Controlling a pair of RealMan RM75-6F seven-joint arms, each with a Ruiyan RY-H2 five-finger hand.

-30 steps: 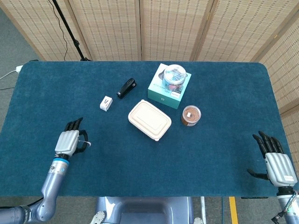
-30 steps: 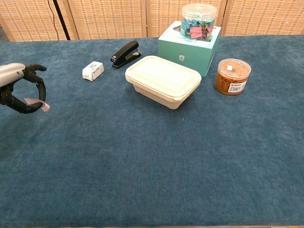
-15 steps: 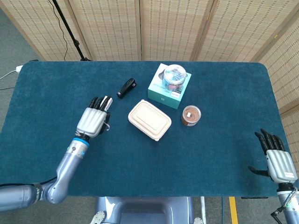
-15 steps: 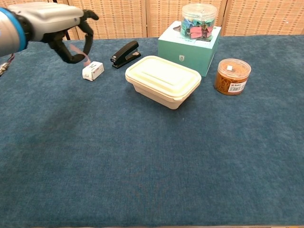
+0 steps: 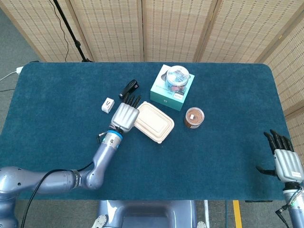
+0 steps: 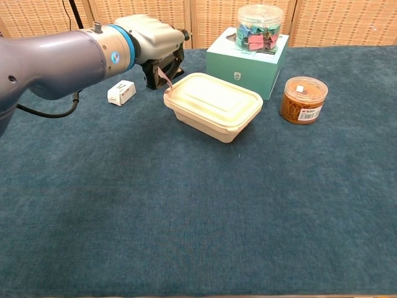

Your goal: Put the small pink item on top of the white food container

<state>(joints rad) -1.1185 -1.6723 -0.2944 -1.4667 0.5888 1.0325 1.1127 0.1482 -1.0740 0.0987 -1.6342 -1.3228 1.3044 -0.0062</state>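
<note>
left hand: the left hand (image 6: 152,43) hangs at the near-left corner of the white food container (image 6: 214,105), fingers curled down and pinching the small pink item (image 6: 165,79); it looks like the carry is nearly over and the release is what's left.
pink item: a thin pale-pink strip dangling from the fingertips, its lower end right at the container's left rim. whether it touches the rim, i can't tell. it isn't lying on the lid yet.
why held so: a pinch from above keeps the palm clear of the lid, so by my read the strip can be lowered flat once the hand slides a bit further over the lid.
container: lid on, sitting at an angle on the blue table (image 5: 57,95), with a flat top that should take a light item easily.
right hand: the right hand (image 5: 286,160) sits well apart at the table's far right edge, fingers spread and holding nothing. parked out of the way, i'd say.
chest view gives: the strip itself and the pinch under the hand, plus the black stapler (image 6: 177,64) partly hidden behind the hand.
head view gives: the hand's back covers the strip entirely, but it shows the whole left arm reaching in, the fingers overlapping the container's left edge, and the right hand, which the chest view misses.
neighbours: small white box (image 5: 108,105) just left of the hand, teal box (image 5: 172,92) and brown jar (image 5: 194,117) beyond the container.
</note>
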